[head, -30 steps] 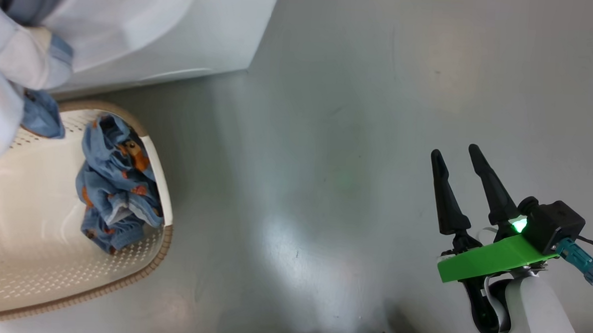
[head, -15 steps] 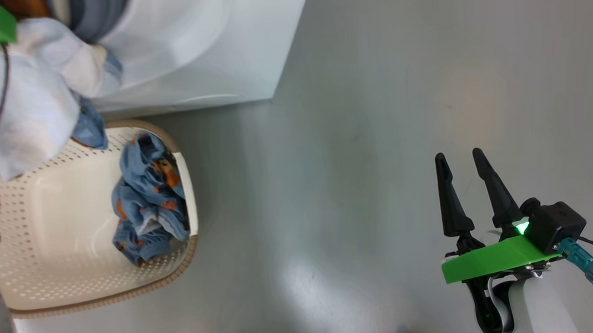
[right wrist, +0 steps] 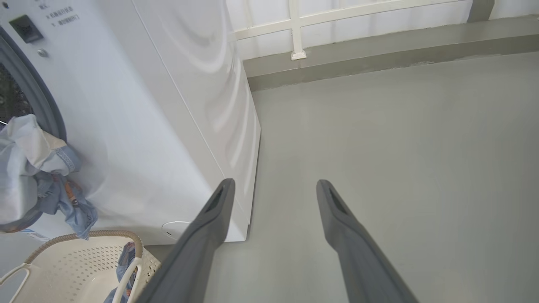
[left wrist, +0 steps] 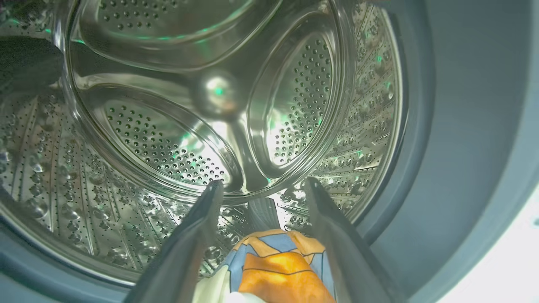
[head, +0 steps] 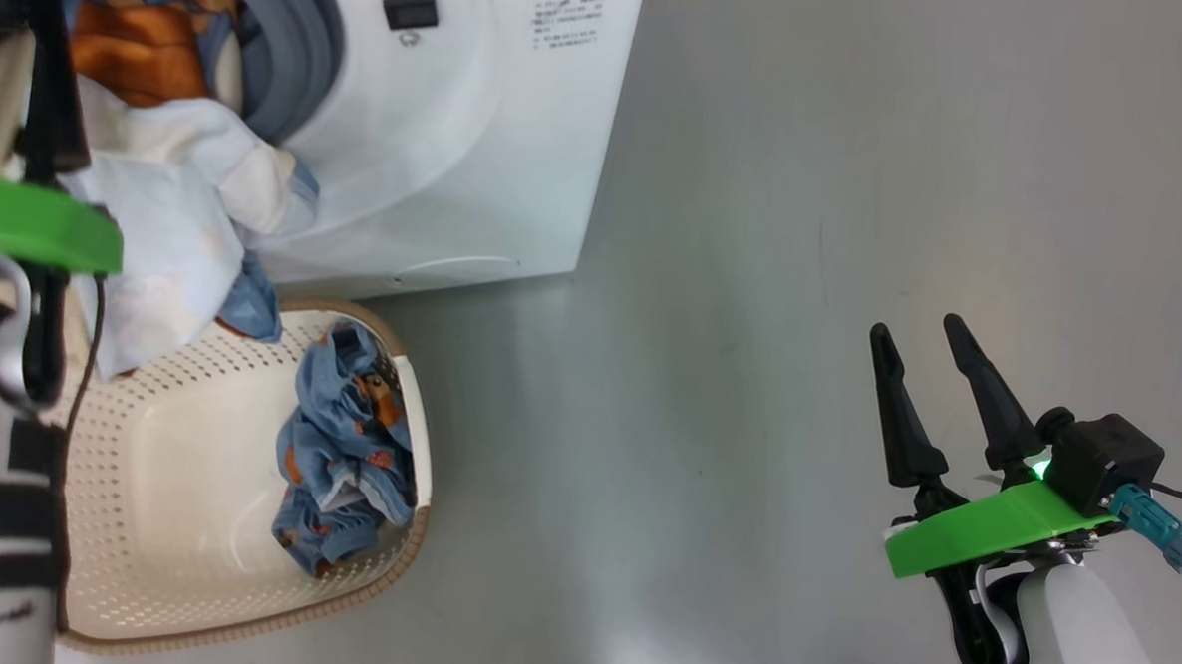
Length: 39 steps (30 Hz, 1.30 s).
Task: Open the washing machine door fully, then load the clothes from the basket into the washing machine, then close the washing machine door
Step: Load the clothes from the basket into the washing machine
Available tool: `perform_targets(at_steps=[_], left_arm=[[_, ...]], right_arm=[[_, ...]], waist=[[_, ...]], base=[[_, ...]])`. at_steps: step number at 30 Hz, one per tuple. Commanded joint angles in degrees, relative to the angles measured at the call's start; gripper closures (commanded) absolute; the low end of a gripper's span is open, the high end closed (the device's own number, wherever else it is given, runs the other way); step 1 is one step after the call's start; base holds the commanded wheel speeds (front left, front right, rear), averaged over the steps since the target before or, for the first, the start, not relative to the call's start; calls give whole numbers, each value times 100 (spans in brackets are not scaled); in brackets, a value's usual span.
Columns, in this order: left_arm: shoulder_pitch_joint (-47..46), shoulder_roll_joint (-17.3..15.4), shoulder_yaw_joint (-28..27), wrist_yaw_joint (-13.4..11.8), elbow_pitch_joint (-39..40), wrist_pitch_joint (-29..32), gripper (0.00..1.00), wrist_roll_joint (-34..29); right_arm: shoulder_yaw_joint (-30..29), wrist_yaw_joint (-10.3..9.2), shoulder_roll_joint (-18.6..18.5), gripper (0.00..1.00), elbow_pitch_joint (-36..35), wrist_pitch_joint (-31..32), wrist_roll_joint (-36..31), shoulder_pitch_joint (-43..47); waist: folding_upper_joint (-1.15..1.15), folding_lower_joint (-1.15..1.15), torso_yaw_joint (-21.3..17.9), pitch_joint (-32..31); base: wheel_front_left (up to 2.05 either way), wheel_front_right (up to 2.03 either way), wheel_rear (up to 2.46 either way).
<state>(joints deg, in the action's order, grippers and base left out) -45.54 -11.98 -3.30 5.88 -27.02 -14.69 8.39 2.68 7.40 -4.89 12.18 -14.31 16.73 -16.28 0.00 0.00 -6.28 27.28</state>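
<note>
The left gripper (left wrist: 264, 182) is pointing into the washing machine (head: 478, 167) drum (left wrist: 168, 143), fingers spread wide, with the orange and blue garment (left wrist: 278, 265) lying between them at the left wrist frame's bottom. In the head frame, the light blue garment (head: 346, 451) is sitting in the basket (head: 191, 574) at lower left. The right gripper (head: 917, 326) is hovering at lower right, fingers released and empty.

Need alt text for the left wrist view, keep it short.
The open left tool points into the steel drum, with an orange, blue and cream garment lying low between its fingers. A grey gasket curves down the right side.
</note>
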Motion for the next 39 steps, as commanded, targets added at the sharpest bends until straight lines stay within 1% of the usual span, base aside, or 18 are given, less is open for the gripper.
perform_targets(at_steps=[1,6,10,16,19,23,28,32,39], left_arm=[[85,-253,-164,22,209,-30,0,-23],[630,-161,-276,37,634,-30,0,16],[1169,-21,-436,-1,1001,-30,0,79],[2240,390,-723,-155,1675,-30,0,106],[2665,565,-840,-219,1856,-30,0,135],[3158,711,-870,-238,1993,-30,0,121],[3651,804,-830,-279,2120,-30,0,44],[3972,860,-814,-351,2277,-30,0,118],[4289,901,-748,-555,2346,-30,0,282]], right_arm=[[111,9,-29,0,-116,-69,-16,113],[124,9,-44,0,-126,-69,-25,135],[159,9,-36,0,-118,-69,-27,164],[218,9,-29,0,-125,-69,-16,152],[233,9,-25,0,-116,-69,-10,146],[250,9,-30,0,-101,-69,-13,146],[275,9,-46,0,-83,-69,2,151],[275,9,-61,0,-83,-69,28,163],[317,9,-79,0,-66,-69,38,158]], waist=[[0,0,44,-82],[0,0,92,-200],[0,0,109,-279],[0,0,85,-298],[0,0,71,-307],[0,0,69,-333],[0,0,70,-377],[0,0,85,-394],[0,0,98,-396]], base=[[0,0,0],[0,0,0],[0,0,0],[0,0,0],[0,0,0],[0,0,0],[0,0,0],[0,0,0],[0,0,0]])
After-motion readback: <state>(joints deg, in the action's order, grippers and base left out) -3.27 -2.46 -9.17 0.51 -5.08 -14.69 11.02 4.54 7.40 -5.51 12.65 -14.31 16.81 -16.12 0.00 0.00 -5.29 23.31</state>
